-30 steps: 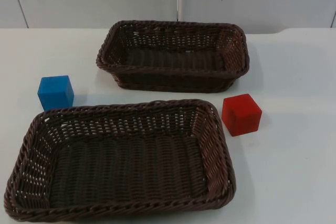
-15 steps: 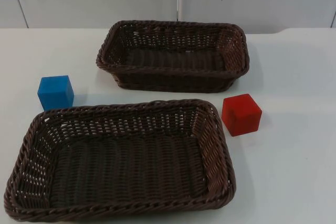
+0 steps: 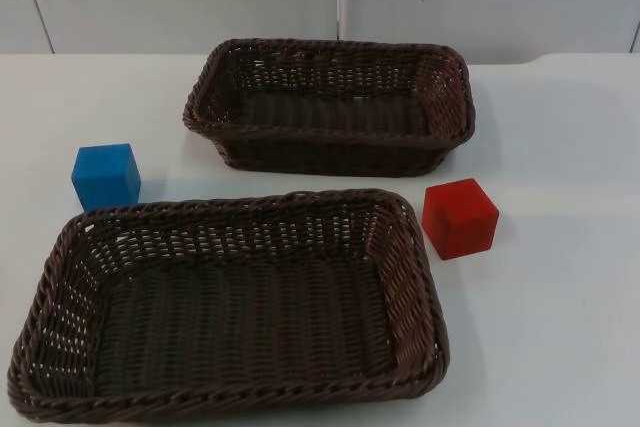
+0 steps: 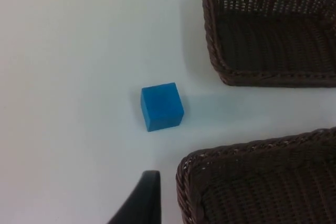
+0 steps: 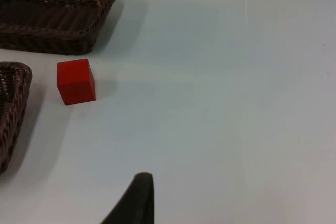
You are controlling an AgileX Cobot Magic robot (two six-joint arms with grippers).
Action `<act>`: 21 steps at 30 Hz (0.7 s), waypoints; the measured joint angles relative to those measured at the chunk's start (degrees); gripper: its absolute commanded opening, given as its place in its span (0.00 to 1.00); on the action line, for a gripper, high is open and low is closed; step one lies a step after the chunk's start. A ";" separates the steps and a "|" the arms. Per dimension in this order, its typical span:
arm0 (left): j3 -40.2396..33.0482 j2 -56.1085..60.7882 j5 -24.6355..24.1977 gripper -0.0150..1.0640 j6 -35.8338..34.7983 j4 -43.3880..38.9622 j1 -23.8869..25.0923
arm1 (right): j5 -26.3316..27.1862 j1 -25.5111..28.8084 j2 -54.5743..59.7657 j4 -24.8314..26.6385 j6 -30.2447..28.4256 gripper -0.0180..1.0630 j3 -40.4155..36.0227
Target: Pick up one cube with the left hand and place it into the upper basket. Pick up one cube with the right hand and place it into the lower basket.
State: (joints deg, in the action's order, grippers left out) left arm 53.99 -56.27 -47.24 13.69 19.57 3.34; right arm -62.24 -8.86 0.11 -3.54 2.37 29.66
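Table: the white table top (image 3: 560, 347) is carrying two baskets and two cubes; all four are sitting apart from one another.
Lower basket: the larger dark brown woven wicker basket (image 3: 415, 277) is lying well below the left gripper's fingertip, its corner rim nearest; nothing is lying inside it.
Upper basket: the second dark brown woven rectangular basket (image 3: 330, 47) is sitting beyond the blue cube as seen from the left gripper (image 4: 139, 200), well ahead; it too is holding nothing.
Red cube: the red plain-faced cube (image 5: 76, 81) is resting on the table ahead of the right gripper (image 5: 134, 200), well apart from it, between the two basket corners.
Blue cube: the blue plain-faced cube (image 4: 161, 106) is resting on the table just ahead of the left gripper, near both baskets, touching neither.
Handling: both cubes are judged light, rigid and smooth-sided; flat opposite side faces are offering the best hold, taken squarely at mid-height to avoid twisting.
Left gripper: it is hanging above the table short of the blue cube; finger spread cannot be told.
Right gripper: it is hanging above bare table; finger spread cannot be told.
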 measured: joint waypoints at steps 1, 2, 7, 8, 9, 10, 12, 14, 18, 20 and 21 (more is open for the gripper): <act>0.32 -1.09 0.11 0.99 0.62 0.43 0.00 | 0.00 0.00 0.00 0.00 0.00 0.98 0.00; 0.32 -1.09 0.11 0.99 0.62 0.43 0.00 | 0.00 0.00 0.00 0.00 0.00 0.98 0.00; 1.83 -5.84 0.37 0.99 3.06 2.74 0.00 | 0.00 0.00 0.00 0.00 0.00 0.98 0.00; 2.37 -6.87 0.51 0.99 3.44 3.12 0.00 | 0.00 0.00 0.00 0.00 0.00 0.98 0.00; 2.87 -8.09 0.63 0.99 4.05 3.49 0.00 | 0.00 0.00 0.00 0.00 0.00 0.98 0.00; 3.45 -9.35 0.78 0.99 4.55 3.78 0.00 | 0.00 0.00 0.00 0.00 0.00 0.98 0.00; 4.07 -10.43 0.96 0.99 4.93 3.91 0.00 | 0.00 0.00 0.00 0.00 0.00 0.98 0.00; 5.29 -13.14 1.08 0.99 5.45 4.14 0.00 | 0.00 0.00 0.00 0.00 0.00 0.98 0.00; 7.65 -17.67 1.35 0.99 5.80 4.14 -0.38 | 0.00 0.00 0.00 0.00 0.00 0.98 0.00; 9.04 -20.11 1.61 0.99 6.35 4.14 -1.52 | 0.00 0.00 0.00 0.00 0.00 0.98 0.00; 9.04 -20.11 1.61 0.99 6.35 4.14 -1.52 | 0.00 0.00 0.00 0.00 0.00 0.98 0.00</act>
State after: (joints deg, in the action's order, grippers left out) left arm 63.03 -76.38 -45.63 20.04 23.71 1.82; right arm -62.24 -8.86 0.11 -3.54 2.37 29.66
